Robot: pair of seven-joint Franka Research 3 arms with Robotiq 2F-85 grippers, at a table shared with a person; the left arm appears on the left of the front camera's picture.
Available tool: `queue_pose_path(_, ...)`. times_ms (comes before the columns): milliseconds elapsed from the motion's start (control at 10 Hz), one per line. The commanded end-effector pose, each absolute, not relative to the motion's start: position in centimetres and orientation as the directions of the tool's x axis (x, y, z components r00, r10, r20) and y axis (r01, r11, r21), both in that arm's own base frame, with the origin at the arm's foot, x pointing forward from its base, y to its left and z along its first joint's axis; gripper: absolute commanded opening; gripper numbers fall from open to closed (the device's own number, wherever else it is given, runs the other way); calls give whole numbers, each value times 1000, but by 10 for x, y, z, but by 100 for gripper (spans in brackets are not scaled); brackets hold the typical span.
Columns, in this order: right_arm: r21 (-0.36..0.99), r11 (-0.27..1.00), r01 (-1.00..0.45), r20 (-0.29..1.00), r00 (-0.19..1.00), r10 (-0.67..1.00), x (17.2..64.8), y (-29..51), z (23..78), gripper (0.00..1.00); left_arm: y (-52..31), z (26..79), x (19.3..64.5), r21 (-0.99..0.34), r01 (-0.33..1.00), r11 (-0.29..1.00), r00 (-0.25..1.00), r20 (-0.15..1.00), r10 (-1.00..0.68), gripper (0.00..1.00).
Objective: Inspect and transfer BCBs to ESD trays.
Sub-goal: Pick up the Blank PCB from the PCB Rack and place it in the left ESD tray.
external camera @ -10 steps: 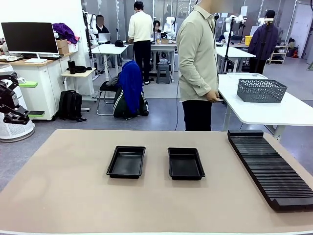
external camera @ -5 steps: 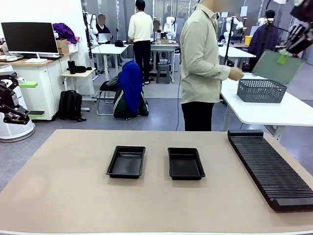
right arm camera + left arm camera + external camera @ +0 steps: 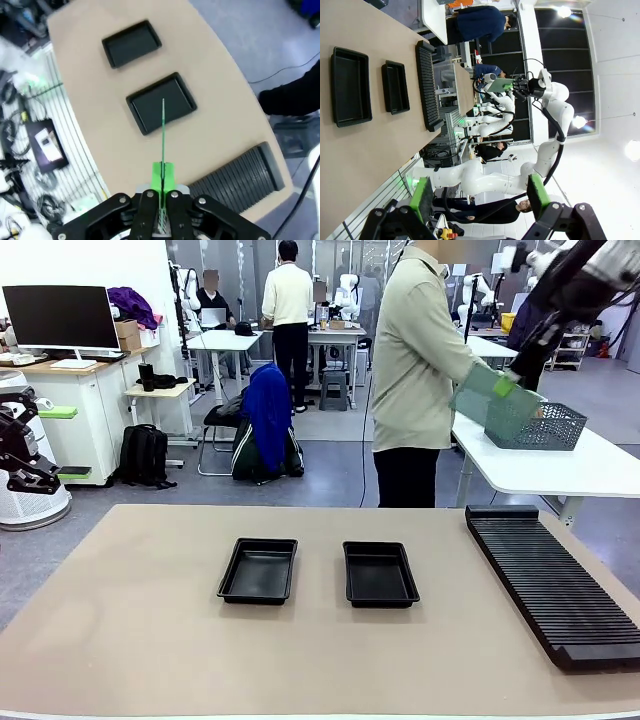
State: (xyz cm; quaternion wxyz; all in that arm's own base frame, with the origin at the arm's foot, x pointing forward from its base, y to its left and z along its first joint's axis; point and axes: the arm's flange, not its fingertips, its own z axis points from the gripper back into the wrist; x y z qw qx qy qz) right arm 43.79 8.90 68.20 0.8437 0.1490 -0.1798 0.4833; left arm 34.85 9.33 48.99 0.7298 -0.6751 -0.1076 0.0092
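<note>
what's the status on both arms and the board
Left jaws open, empty. Right jaws shut on BCB, raised high. Both ESD trays empty. Person at far side, close to raised board.

Front camera faces across the bench [image 3: 130,640] at the person [image 3: 415,360]. Left wrist camera, rolled sideways, sits well back; right wrist looks steeply down. All 3 share 2 ESD trays [image 3: 258,570] [image 3: 380,574].

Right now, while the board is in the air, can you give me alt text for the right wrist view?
The right claw, shut on a thin green BCB seen edge-on, hangs high above the tan table. Below lie two empty black ESD trays, the board's edge overlapping the nearer one, with a black ribbed rack off to one side.
</note>
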Motion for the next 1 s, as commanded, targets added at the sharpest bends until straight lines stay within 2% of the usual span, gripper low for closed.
queue_pose_path(0, 160, 582, -797, 501, 574, 648, 435, 115, 656, 2, 94, 490, 348, -987, 132, 87, 976, 144, 161, 100)
queue_pose_path(400, 349, 686, -639, 475, 751, 458, 428, 152, 601, 2, 94, 490, 348, -987, 132, 87, 976, 144, 161, 100)
queue_pose_path(900, 539, 678, -501, 412, 858, 307, 435, 214, 549, 2, 94, 490, 348, -987, 132, 87, 976, 144, 161, 100)
